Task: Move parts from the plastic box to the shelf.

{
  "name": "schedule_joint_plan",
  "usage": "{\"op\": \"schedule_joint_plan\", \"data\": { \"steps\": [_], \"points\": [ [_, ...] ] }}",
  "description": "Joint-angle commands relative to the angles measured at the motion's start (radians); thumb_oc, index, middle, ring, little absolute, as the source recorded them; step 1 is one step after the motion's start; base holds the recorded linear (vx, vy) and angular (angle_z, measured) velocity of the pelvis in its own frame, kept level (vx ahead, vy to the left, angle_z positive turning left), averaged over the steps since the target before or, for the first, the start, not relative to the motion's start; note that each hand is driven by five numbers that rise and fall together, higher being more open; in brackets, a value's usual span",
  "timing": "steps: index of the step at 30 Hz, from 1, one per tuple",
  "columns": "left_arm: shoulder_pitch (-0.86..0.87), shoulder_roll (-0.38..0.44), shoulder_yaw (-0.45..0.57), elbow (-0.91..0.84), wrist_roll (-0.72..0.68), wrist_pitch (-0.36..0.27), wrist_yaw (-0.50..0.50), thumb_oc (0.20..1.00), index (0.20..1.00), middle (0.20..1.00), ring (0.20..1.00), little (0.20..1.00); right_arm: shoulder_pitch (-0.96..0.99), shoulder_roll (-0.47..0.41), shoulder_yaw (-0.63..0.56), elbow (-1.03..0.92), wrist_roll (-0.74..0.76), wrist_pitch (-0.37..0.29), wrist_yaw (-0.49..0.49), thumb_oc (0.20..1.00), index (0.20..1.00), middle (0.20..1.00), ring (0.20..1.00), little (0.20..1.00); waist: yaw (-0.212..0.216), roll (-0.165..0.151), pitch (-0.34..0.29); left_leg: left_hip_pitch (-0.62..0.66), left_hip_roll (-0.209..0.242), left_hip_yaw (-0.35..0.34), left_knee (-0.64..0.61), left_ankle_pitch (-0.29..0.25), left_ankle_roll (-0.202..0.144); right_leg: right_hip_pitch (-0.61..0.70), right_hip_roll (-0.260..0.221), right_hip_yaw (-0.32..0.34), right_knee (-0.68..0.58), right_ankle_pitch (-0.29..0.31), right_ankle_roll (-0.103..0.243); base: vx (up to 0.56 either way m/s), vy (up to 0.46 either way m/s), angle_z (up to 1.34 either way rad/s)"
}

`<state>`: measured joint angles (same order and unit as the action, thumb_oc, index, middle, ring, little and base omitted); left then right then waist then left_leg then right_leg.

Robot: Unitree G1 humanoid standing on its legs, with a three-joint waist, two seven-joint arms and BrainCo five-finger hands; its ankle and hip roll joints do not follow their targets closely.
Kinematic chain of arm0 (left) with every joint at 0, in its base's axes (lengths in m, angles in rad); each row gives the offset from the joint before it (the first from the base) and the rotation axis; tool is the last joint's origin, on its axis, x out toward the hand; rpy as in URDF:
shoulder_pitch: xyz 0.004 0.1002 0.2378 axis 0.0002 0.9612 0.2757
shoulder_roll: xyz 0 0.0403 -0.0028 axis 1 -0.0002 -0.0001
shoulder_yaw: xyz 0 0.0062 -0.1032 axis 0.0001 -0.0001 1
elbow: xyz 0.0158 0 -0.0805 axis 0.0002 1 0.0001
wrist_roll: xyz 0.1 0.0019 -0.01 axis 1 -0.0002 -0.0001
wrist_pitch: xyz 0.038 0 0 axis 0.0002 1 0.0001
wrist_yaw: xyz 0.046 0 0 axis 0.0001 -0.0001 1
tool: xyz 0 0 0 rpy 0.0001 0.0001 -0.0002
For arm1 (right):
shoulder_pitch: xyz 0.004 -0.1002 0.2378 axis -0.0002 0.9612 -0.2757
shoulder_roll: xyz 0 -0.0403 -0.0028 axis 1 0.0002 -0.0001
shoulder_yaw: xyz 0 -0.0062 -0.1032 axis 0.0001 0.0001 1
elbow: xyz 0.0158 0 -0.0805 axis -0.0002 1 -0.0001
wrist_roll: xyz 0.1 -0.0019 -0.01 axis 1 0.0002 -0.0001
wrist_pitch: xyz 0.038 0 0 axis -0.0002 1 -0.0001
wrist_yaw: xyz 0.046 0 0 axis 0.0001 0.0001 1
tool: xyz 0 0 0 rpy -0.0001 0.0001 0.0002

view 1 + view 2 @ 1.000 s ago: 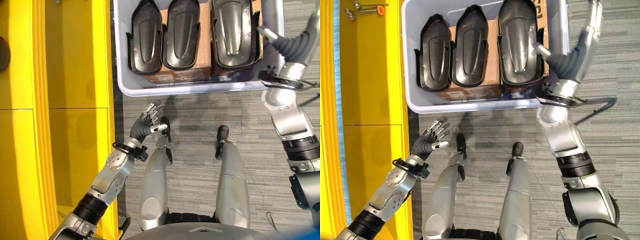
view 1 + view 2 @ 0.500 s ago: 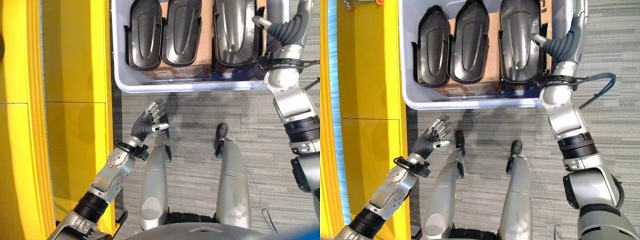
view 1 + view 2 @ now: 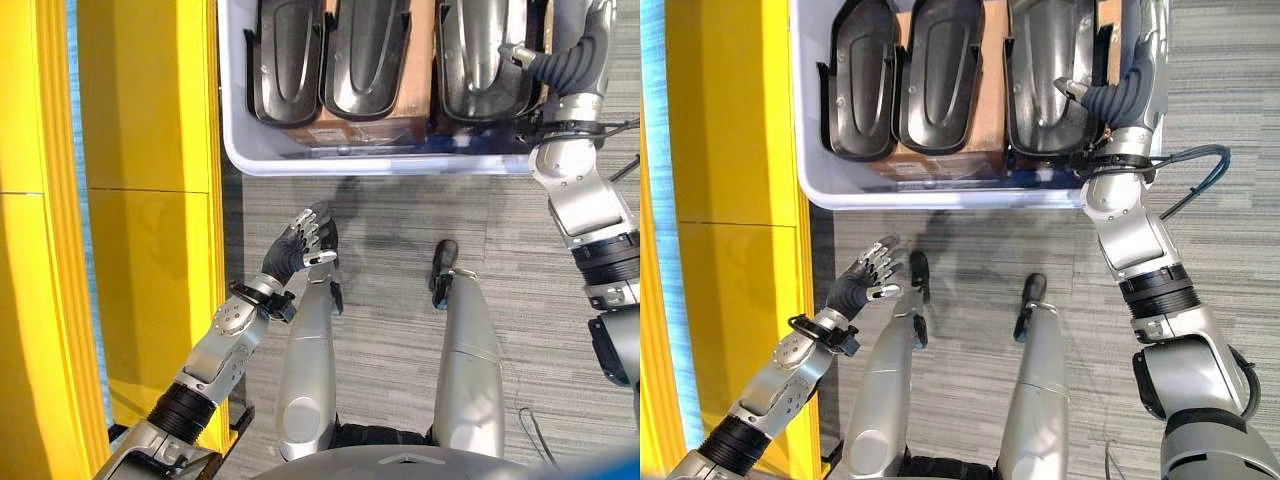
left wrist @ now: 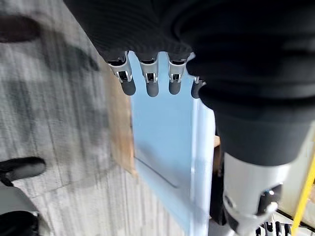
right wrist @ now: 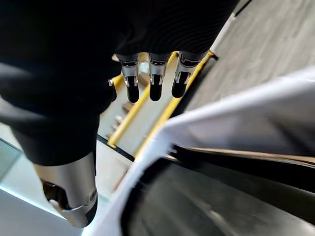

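A pale plastic box [image 3: 380, 165] stands on the floor ahead. It holds three black moulded parts side by side: left [image 3: 285, 60], middle [image 3: 365, 55] and right [image 3: 480, 55]. The yellow shelf [image 3: 150, 200] runs along my left. My right hand [image 3: 1130, 85] hovers over the box's right wall, fingers straight [image 5: 155, 78] and holding nothing, with its thumb above the right part [image 5: 197, 201]. My left hand [image 3: 303, 240] is open over the carpet just short of the box's front wall [image 4: 162, 147], fingers [image 4: 147, 83] spread and empty.
The black parts rest on brown cardboard cartons [image 3: 345, 130] inside the box. Grey striped carpet [image 3: 400, 230] lies between the box and me. The shelf's yellow edge [image 3: 780, 150] sits close to the box's left wall.
The camera has shifted, so the box sits higher in the picture. My right hand has come in from beside the box's right wall to over it, nearer the right part. The left hand barely moved.
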<state>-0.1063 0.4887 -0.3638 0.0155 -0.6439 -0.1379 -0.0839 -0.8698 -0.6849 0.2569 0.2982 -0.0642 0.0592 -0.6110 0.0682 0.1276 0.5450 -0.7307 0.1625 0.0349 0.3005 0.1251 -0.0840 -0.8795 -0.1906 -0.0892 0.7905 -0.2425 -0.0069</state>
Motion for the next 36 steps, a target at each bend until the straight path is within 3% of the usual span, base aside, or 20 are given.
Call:
{"op": "schedule_joint_plan", "data": {
  "steps": [1, 5, 11, 15, 19, 21, 26, 29, 36],
  "points": [
    [0.012, 0.030, 0.002, -0.025, 0.013, -0.051, -0.014, 1.000, 1.000, 1.000, 1.000, 1.000, -0.079, -0.027, -0.007, -0.029, -0.062, -0.048, -0.002, 1.000, 1.000, 1.000, 1.000, 1.000, -0.010, -0.019, -0.025, -0.031, -0.060, 0.013, 0.181, -0.217, 0.041, 0.052, 0.068, -0.033, -0.071, 0.003, -0.014, -0.02, -0.046, 0.04],
    [0.014, 0.025, 0.002, -0.019, 0.019, -0.057, -0.016, 1.000, 1.000, 1.000, 1.000, 1.000, -0.057, -0.010, -0.007, -0.023, 0.062, -0.060, -0.046, 1.000, 1.000, 1.000, 1.000, 1.000, -0.014, -0.022, -0.025, -0.058, -0.060, 0.008, 0.193, -0.217, 0.043, 0.025, 0.075, -0.031, -0.061, 0.002, -0.017, -0.01, -0.029, 0.02],
    [0.011, 0.026, 0.009, -0.010, 0.009, -0.067, -0.013, 1.000, 1.000, 1.000, 1.000, 1.000, -0.050, 0.008, -0.027, 0.015, 0.102, -0.068, -0.051, 1.000, 1.000, 1.000, 1.000, 1.000, -0.017, -0.018, -0.025, -0.079, -0.058, 0.009, 0.206, -0.221, 0.045, 0.005, 0.076, -0.027, -0.048, 0.001, -0.019, 0.00, 0.000, 0.00],
    [0.006, 0.025, 0.012, -0.009, 0.014, -0.062, -0.018, 1.000, 1.000, 1.000, 1.000, 1.000, -0.044, 0.019, -0.047, 0.038, 0.190, -0.034, -0.058, 1.000, 1.000, 1.000, 1.000, 1.000, -0.019, -0.019, -0.025, -0.086, -0.057, 0.009, 0.210, -0.222, 0.044, -0.003, 0.078, -0.026, -0.045, 0.001, -0.020, 0.00, 0.000, 0.00],
    [0.004, 0.021, 0.008, 0.002, 0.013, -0.069, -0.016, 1.000, 1.000, 1.000, 1.000, 1.000, -0.047, 0.036, -0.067, 0.088, 0.284, -0.061, -0.085, 1.000, 1.000, 1.000, 1.000, 1.000, -0.019, -0.018, -0.025, -0.096, -0.054, 0.006, 0.214, -0.222, 0.043, -0.013, 0.078, -0.026, -0.034, -0.003, -0.022, 0.00, 0.000, 0.00],
    [0.003, 0.021, 0.007, -0.001, 0.013, -0.066, -0.010, 1.000, 1.000, 1.000, 1.000, 1.000, -0.050, 0.046, -0.089, 0.110, 0.314, -0.049, -0.056, 1.000, 1.000, 1.000, 1.000, 1.000, -0.019, -0.016, -0.025, -0.102, -0.054, 0.005, 0.214, -0.221, 0.042, -0.021, 0.080, -0.024, -0.028, -0.006, -0.024, 0.00, 0.000, 0.00],
    [0.001, 0.021, 0.006, 0.008, 0.010, -0.070, -0.012, 1.000, 1.000, 1.000, 1.000, 1.000, -0.067, 0.043, -0.069, 0.154, 0.302, 0.010, -0.013, 1.000, 1.000, 1.000, 1.000, 1.000, -0.015, -0.013, -0.025, -0.112, -0.054, 0.001, 0.217, -0.221, 0.041, -0.033, 0.077, -0.025, -0.017, -0.010, -0.026, 0.00, 0.000, 0.00],
    [0.000, 0.028, 0.011, 0.009, 0.012, -0.066, -0.011, 1.000, 1.000, 1.000, 1.000, 1.000, -0.077, 0.035, -0.048, 0.179, 0.274, 0.101, 0.014, 1.000, 1.000, 1.000, 1.000, 1.000, -0.013, -0.014, -0.025, -0.117, -0.053, 0.000, 0.220, -0.220, 0.040, -0.037, 0.075, -0.027, -0.012, -0.010, -0.026, 0.00, 0.000, 0.00],
    [-0.005, 0.044, 0.018, -0.001, 0.006, -0.050, -0.024, 1.000, 1.000, 1.000, 1.000, 1.000, -0.147, -0.028, 0.036, 0.309, 0.209, 0.197, 0.045, 1.000, 1.000, 1.000, 1.000, 1.000, 0.001, -0.016, -0.025, -0.132, -0.051, -0.005, 0.224, -0.216, 0.039, -0.047, 0.073, -0.038, -0.006, -0.009, -0.027, 0.00, 0.000, 0.00]
  ]
}}
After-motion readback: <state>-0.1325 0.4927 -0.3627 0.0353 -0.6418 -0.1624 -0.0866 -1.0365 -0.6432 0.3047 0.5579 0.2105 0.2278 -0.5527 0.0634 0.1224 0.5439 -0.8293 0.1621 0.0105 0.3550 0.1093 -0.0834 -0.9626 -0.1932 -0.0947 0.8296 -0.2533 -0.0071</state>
